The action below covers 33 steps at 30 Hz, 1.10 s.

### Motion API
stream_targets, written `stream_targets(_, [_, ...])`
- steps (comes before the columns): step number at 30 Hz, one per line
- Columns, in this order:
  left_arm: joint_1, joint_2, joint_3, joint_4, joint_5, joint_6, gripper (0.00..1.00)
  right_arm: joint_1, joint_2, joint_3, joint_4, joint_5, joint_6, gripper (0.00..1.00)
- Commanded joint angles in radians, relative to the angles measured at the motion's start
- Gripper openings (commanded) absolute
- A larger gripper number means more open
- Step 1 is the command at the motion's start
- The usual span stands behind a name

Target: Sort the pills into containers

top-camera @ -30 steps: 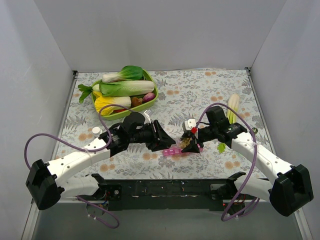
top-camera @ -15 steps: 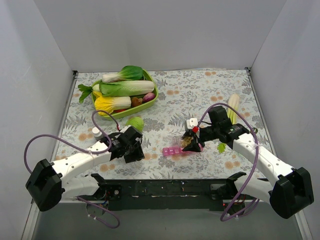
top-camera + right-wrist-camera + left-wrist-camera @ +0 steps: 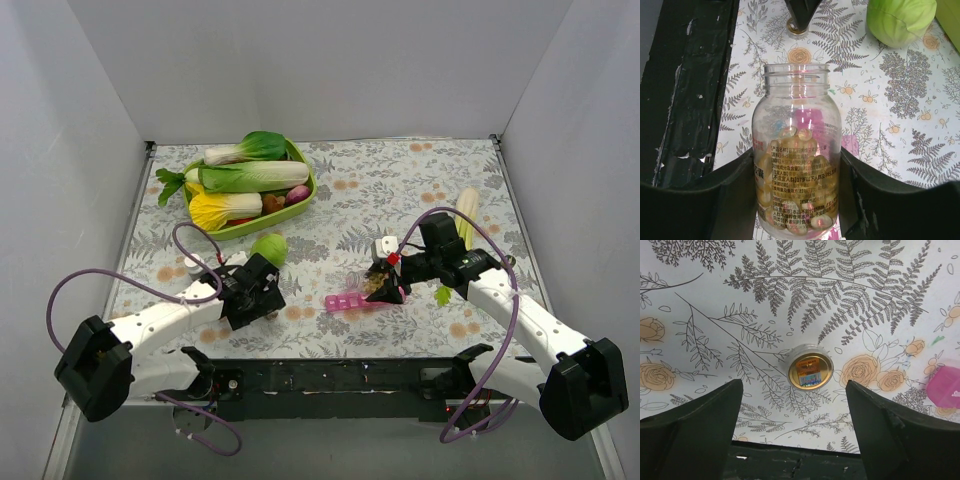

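Left wrist: cap below wide left gripper. Right wrist: right gripper clamps uncapped pill bottle.

Amber pills in clear bottle, seemingly above pink containers.

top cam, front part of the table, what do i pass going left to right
left gripper → pink pill box → pill bottle → small green leaf
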Motion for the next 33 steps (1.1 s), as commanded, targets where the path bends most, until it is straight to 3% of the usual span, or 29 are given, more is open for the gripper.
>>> stream_targets(1, [0.004, -0.091, 0.061, -0.052, -0.030, 0.006, 0.86, -0.003, -0.022, -0.003, 0.027, -0.031, 0.011, 0.01])
stream_targets(4, [0.004, -0.117, 0.098, -0.060, -0.007, 0.069, 0.87, -0.006, -0.022, -0.002, 0.024, -0.040, 0.009, 0.02])
stream_targets(5, [0.004, -0.137, 0.104, -0.016, 0.020, 0.184, 0.88, -0.005, -0.022, 0.000, 0.021, -0.043, 0.006, 0.02])
stream_targets(6, [0.004, -0.157, 0.102, 0.028, 0.159, 0.284, 0.91, -0.005, -0.021, 0.000, 0.019, -0.054, 0.003, 0.02])
stream_targets(8, [0.004, -0.240, 0.081, 0.220, 0.382, 0.531, 0.98, -0.006, -0.019, 0.000, 0.003, -0.069, -0.013, 0.02])
stream_targets(9, [0.004, -0.271, 0.064, 0.293, 0.576, 0.579, 0.98, -0.005, -0.019, 0.003, -0.002, -0.086, -0.020, 0.02])
stream_targets(10, [0.004, -0.300, 0.026, 0.428, 0.629, 0.610, 0.98, -0.005, -0.018, 0.001, -0.004, -0.094, -0.021, 0.02])
stream_targets(16, [-0.004, -0.490, -0.104, 0.881, 0.843, 0.844, 0.98, -0.005, -0.013, 0.003, -0.011, -0.115, -0.026, 0.03])
stream_targets(19, [-0.009, -0.438, -0.111, 0.984, 0.887, 0.894, 0.98, -0.005, -0.005, 0.007, -0.010, -0.125, -0.023, 0.03])
stream_targets(22, [-0.036, -0.328, -0.059, 0.986, 0.906, 0.977, 0.98, -0.006, 0.001, 0.014, -0.013, -0.129, -0.023, 0.03])
stream_targets(33, [-0.222, -0.114, 0.056, 1.027, 0.719, 1.114, 0.93, -0.005, -0.004, 0.004, -0.007, -0.134, -0.018, 0.03])
